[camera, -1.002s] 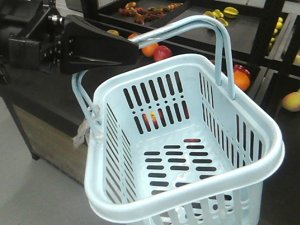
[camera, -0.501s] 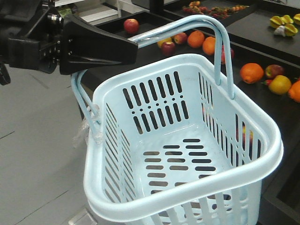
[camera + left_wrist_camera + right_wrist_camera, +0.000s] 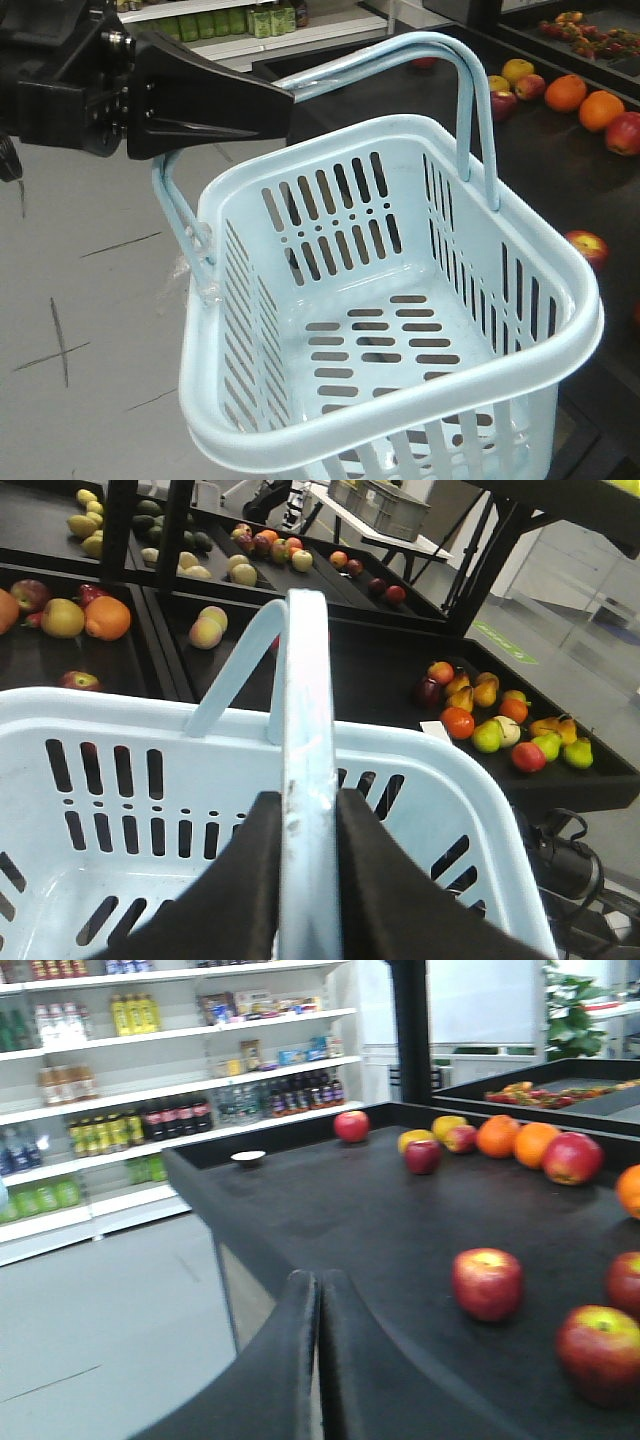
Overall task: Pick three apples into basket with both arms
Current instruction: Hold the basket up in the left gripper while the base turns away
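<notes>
basket (image 3: pixel 400 405) empty — none of three apples (image 3: pixel 487 1282) in | left claw (image 3: pixel 308 815) clamps its handle (image 3: pixel 305 680) | right claw (image 3: pixel 320 1295) pinched together — holding nothing

front cam | fruit table (image 3: pixel 560 170) slid far R (was behind basket (image 3: pixel 475 265)) | floor (image 3: pixel 90 290) + shelves (image 3: pixel 250 20) now L

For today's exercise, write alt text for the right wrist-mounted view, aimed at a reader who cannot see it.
The right gripper, its two black fingers pressed together and holding nothing, points at a black display table scattered with red apples and oranges. Shop shelves of bottles stand behind, across a grey floor.
</notes>
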You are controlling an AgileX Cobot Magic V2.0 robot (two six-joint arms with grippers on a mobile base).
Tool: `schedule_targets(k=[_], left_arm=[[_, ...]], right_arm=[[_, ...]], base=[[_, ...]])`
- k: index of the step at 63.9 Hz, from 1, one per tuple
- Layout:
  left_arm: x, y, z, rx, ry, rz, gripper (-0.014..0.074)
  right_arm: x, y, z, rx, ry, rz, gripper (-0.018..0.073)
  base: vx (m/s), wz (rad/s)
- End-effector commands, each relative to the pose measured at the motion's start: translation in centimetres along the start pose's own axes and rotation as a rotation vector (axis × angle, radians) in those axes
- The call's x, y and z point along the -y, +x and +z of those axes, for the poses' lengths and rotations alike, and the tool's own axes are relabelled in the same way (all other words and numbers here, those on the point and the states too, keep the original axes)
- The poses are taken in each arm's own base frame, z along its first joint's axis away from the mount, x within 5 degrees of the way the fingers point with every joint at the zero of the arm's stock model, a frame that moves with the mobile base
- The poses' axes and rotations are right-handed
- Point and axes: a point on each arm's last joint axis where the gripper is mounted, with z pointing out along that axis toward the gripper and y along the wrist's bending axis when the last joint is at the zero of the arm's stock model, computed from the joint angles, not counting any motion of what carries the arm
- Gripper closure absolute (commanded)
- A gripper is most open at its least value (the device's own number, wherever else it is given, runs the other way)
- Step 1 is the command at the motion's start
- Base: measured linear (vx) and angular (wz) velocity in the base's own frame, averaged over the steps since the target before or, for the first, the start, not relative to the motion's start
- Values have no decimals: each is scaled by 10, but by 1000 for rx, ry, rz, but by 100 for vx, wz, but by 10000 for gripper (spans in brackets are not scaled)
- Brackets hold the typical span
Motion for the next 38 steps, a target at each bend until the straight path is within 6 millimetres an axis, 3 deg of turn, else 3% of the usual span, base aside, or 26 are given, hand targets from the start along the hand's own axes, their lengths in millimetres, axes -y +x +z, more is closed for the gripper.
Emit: schedule_targets(k=[1, 38], left_arm=[[26, -3, -7, -44, 98, 44, 603], [26, -3, -7, -44, 98, 44, 603]], right_arm=[[0, -2, 0, 65, -5, -20, 564], [0, -2, 0, 65, -5, -20, 564]], base=[[-9, 44], [-7, 46]])
